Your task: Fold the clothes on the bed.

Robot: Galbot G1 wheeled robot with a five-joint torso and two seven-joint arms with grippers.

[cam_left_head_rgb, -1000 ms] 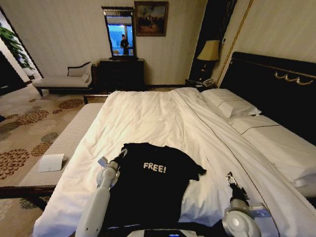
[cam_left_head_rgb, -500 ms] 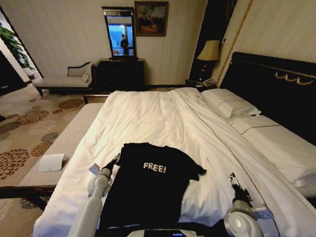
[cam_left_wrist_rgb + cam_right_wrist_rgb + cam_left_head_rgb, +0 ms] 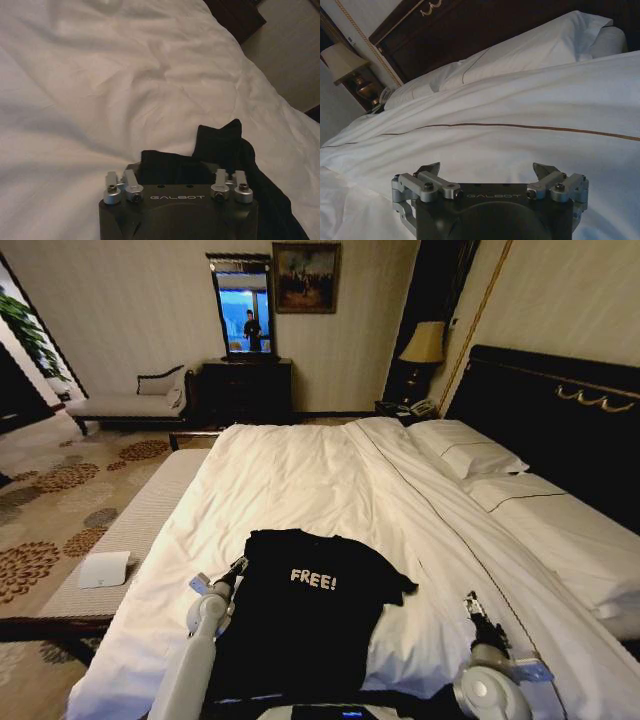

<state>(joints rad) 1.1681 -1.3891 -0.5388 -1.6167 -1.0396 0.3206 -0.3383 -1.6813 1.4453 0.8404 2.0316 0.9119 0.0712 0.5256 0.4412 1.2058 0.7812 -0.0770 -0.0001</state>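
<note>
The black "FREE!" T-shirt lay flat and unfolded near the foot of the bed. The left end effector sat at its left sleeve, finger state unclear. The right end effector hovered apart over the white duvet, fingers spread. The fold looked barely begun; next would be securing that sleeve.

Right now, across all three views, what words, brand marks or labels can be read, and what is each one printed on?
"FREE!": white lettering on the chest of the black short-sleeved T-shirt lying on the white-sheeted bed.
"GALBOT": on the dark body of the left gripper, at the shirt's edge.
"GALBOT": fainter, on the body of the right gripper, above the white duvet.
The white card on the pale bench: nothing legible.
</note>
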